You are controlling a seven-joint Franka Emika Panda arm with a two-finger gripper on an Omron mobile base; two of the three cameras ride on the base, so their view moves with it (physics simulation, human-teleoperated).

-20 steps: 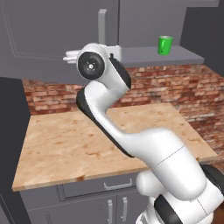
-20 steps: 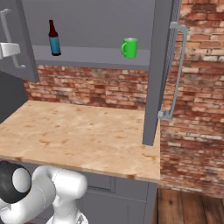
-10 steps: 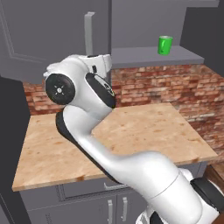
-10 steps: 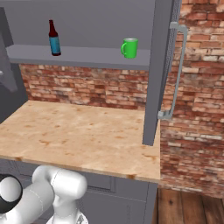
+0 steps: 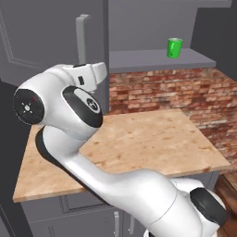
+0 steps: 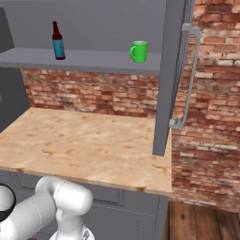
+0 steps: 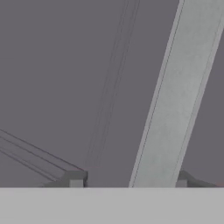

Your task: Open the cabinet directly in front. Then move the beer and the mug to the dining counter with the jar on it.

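The cabinet stands with both doors swung out. On its shelf (image 6: 93, 61) are the beer (image 6: 57, 41), a dark bottle with a blue label, at the left, and the green mug (image 6: 138, 51) (image 5: 174, 47) to the right. In the hand view my gripper (image 7: 129, 180) is open, and the left door's silver handle (image 7: 168, 109) runs between its fingertips (image 7: 75, 179) with a gap on the left side. The same handle (image 5: 82, 39) rises above my white hand (image 5: 95, 74) on the left door (image 5: 41, 46). The dining counter and the jar are out of view.
The right door (image 6: 166, 70) juts out over the wood counter (image 6: 84, 140), its long handle (image 6: 190, 75) on the outer side. A brick wall (image 6: 93, 91) backs the counter. Low grey drawers (image 5: 88, 208) sit below, and wood floor (image 6: 201, 220) shows at the lower right.
My arm has swung left and taken the left door farther open, its handle shifting left. The jaws have widened around the handle.
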